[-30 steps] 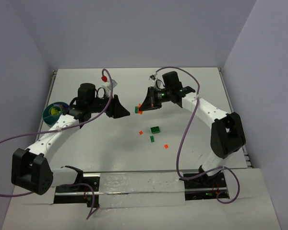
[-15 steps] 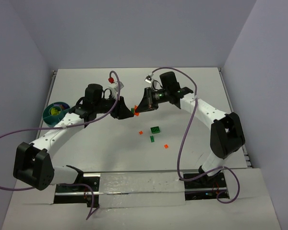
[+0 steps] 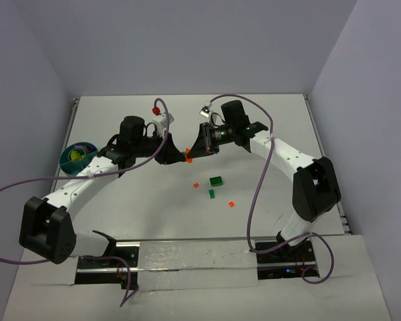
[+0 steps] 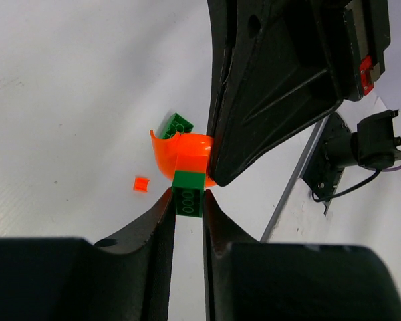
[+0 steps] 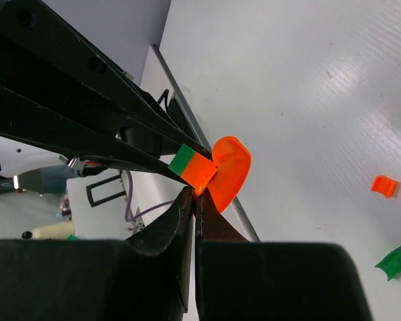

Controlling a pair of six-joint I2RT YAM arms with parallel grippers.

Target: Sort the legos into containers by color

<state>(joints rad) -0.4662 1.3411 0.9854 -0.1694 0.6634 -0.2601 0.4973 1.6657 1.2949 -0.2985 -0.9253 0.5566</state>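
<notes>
My two grippers meet above the middle of the table. My left gripper (image 3: 182,157) (image 4: 188,200) is shut on a dark green brick (image 4: 188,194). That brick is joined to an orange piece with a round, cupped part (image 4: 187,154) (image 5: 228,170). My right gripper (image 3: 191,154) (image 5: 195,195) is shut on the orange piece from the other side. The green end (image 5: 182,160) shows between the left fingers (image 5: 87,100). The teal bowl (image 3: 73,155) stands at the far left, beside my left arm.
On the table in front of the grippers lie a green brick (image 3: 216,180) (image 4: 177,125), a small dark green bit (image 3: 212,194) (image 5: 395,261) and two small orange bits (image 3: 195,184) (image 3: 231,202). Purple cables loop over both arms.
My left gripper has moved right to meet the right gripper and now clasps the green brick. The right gripper has shifted slightly left with the orange piece.
</notes>
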